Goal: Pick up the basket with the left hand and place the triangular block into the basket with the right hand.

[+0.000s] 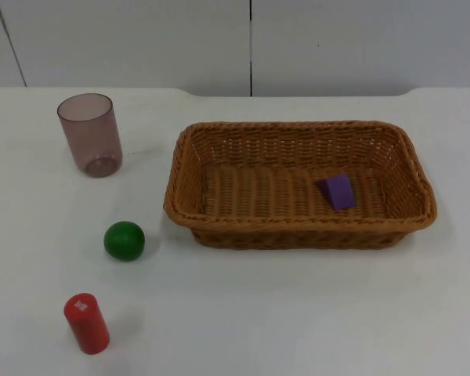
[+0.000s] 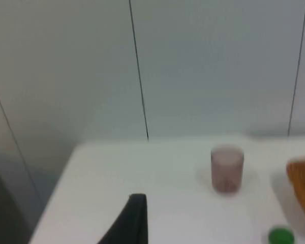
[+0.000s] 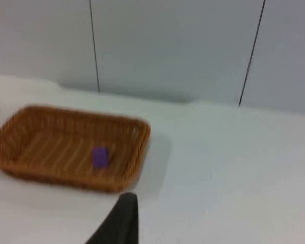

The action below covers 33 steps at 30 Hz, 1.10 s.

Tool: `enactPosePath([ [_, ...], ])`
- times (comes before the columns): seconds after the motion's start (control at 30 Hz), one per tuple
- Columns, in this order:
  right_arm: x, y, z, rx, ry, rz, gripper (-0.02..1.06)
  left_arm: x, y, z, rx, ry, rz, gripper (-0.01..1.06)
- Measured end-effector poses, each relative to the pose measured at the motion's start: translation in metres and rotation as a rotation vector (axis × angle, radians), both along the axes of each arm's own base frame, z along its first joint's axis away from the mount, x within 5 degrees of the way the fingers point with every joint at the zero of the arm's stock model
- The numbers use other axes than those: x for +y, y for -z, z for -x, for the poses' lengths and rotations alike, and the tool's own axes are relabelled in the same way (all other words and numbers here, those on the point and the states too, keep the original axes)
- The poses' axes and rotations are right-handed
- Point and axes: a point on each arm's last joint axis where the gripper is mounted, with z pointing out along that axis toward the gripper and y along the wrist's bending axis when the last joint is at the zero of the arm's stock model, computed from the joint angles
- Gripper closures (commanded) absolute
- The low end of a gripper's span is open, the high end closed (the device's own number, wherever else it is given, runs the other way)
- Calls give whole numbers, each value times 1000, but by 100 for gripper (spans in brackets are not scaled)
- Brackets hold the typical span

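Five items sit on my white table (image 1: 298, 313), logged from the top view. First, the woven brown basket (image 1: 298, 235), rectangular, resting flat on the table right of centre, its long side running across. Second, the purple triangular block (image 1: 338, 191), lying inside the basket on its floor, toward the right half and apart from the walls. Third, a translucent pinkish cup (image 1: 90, 134), upright, well left of the basket near the grey partition wall (image 1: 141, 39). Fourth, a green ball (image 1: 124, 240), just off the basket's near-left corner but not touching it. Fifth, a red cylinder (image 1: 87, 323), upright, nearer to me than the ball. From the left wrist view I see the left gripper (image 2: 134, 223) above the table, the cup and ball ahead of it; from the right wrist view the right gripper (image 3: 123, 223) looks onto the basket with the block in it. I cannot tell from these pictures how either one is set.
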Motion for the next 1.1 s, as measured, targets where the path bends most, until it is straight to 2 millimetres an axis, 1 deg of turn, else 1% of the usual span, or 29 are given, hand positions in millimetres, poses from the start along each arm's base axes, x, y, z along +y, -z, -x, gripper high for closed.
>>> enactPosePath([
  [0.07,1,11,-8,49,6,-13,0,0,15,-10,71,0,-1,0],
  [0.1,1,11,-8,49,6,-13,0,0,15,-10,71,0,-1,0],
  [0.23,1,29,-18,127,21,-45,0,0,42,-26,187,0,-2,0],
  [0.27,1,29,-18,127,21,-45,0,0,42,-26,187,0,-2,0],
  [0.43,2,46,-27,193,30,-59,0,0,69,-41,286,0,-3,0],
  [0.53,2,50,-29,204,31,-58,0,-1,74,-44,296,0,-3,0],
  [0.7,1,54,-33,197,43,-46,0,-1,74,-45,288,0,-3,0],
  [1.1,1,53,-33,193,43,-47,0,-1,74,-45,288,-1,-1,0],
])
